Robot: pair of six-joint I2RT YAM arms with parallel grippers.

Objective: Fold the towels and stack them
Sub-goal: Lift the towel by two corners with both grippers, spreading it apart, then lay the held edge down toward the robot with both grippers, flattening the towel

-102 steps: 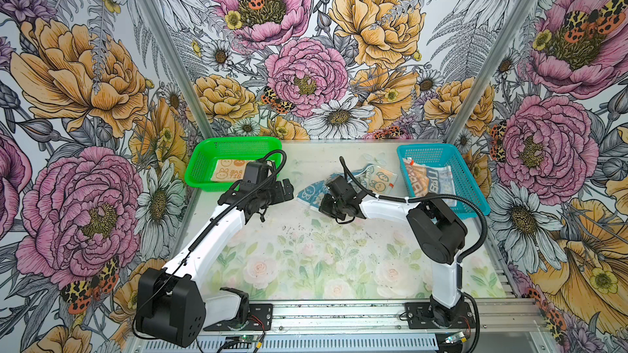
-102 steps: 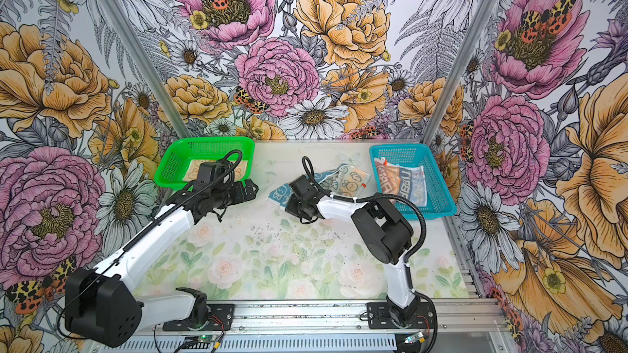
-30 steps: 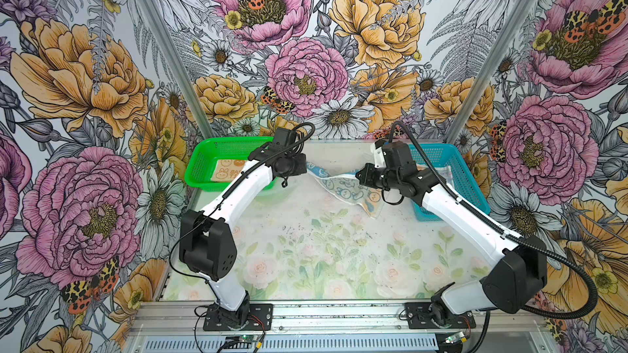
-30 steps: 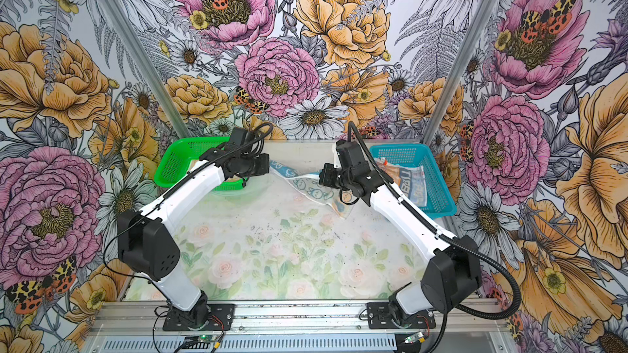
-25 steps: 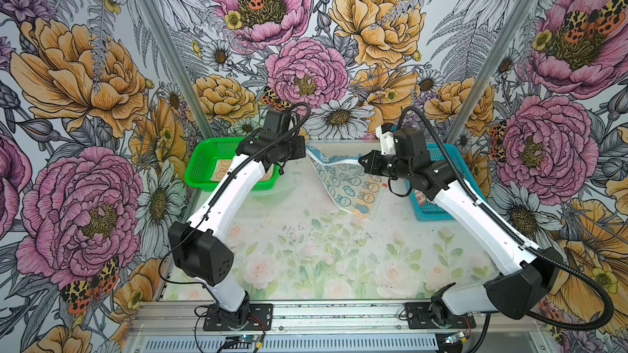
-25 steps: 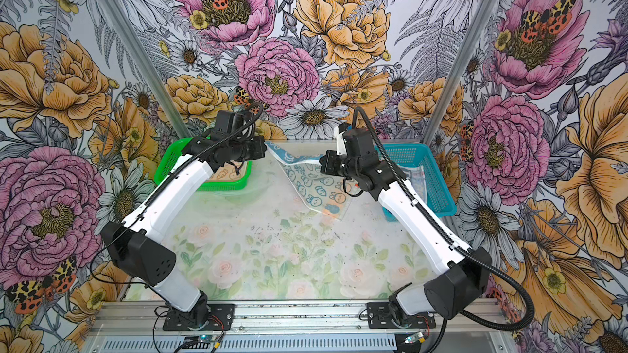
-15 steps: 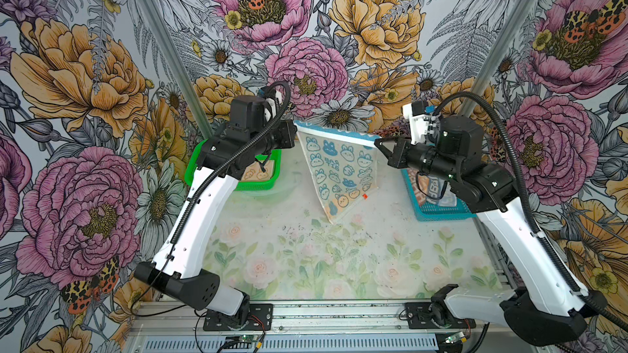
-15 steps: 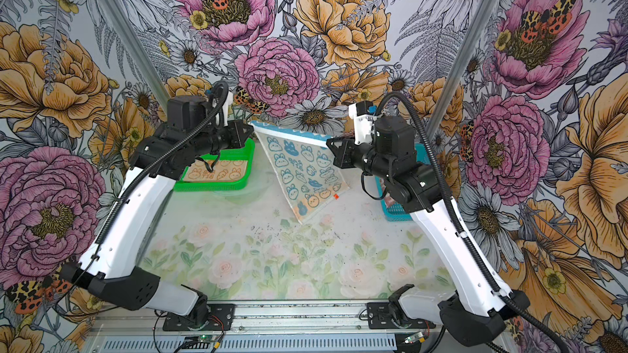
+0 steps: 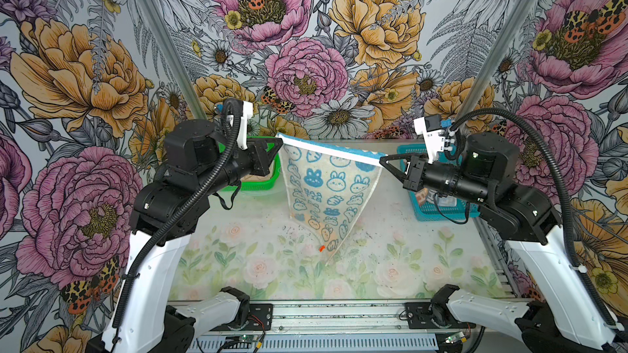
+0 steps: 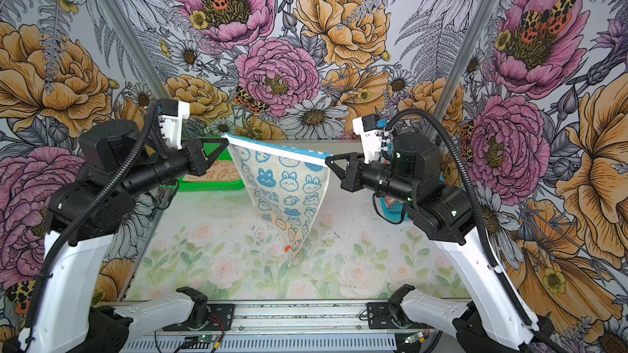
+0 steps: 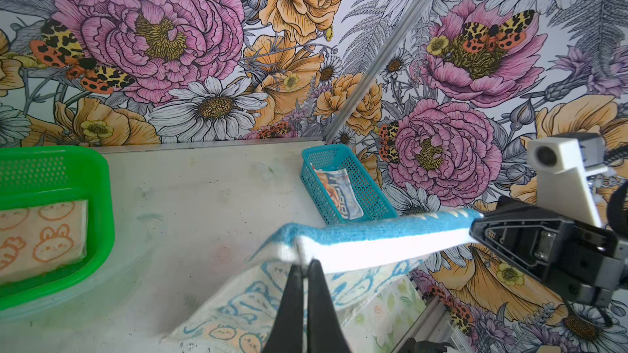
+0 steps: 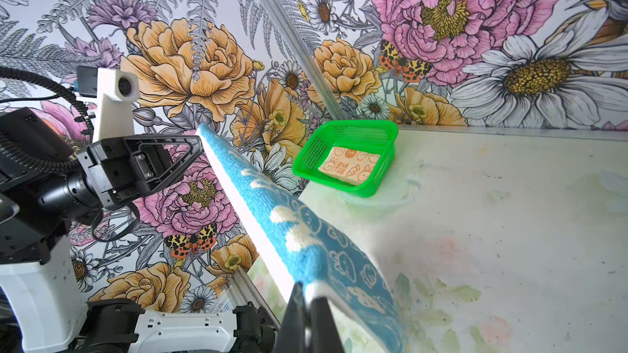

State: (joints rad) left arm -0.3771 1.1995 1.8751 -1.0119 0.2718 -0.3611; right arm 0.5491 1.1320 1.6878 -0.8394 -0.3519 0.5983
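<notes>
Left fingers (image 9: 276,142) and right fingers (image 9: 386,161) each pinch one upper corner of the teal-blue bunny towel (image 9: 326,185), stretched crosswise above the table (image 9: 238,249).

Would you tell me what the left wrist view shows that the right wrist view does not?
Only the left wrist view: the blue plastic mesh basket holding the striped towel. Only the right wrist view: the left arm's white wrist camera. Both: the teal-blue bunny towel held taut, and the green plastic mesh basket with the folded orange bunny towel.

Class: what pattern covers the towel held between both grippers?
Blue bunnies on white; towel clearest in a top view.
</notes>
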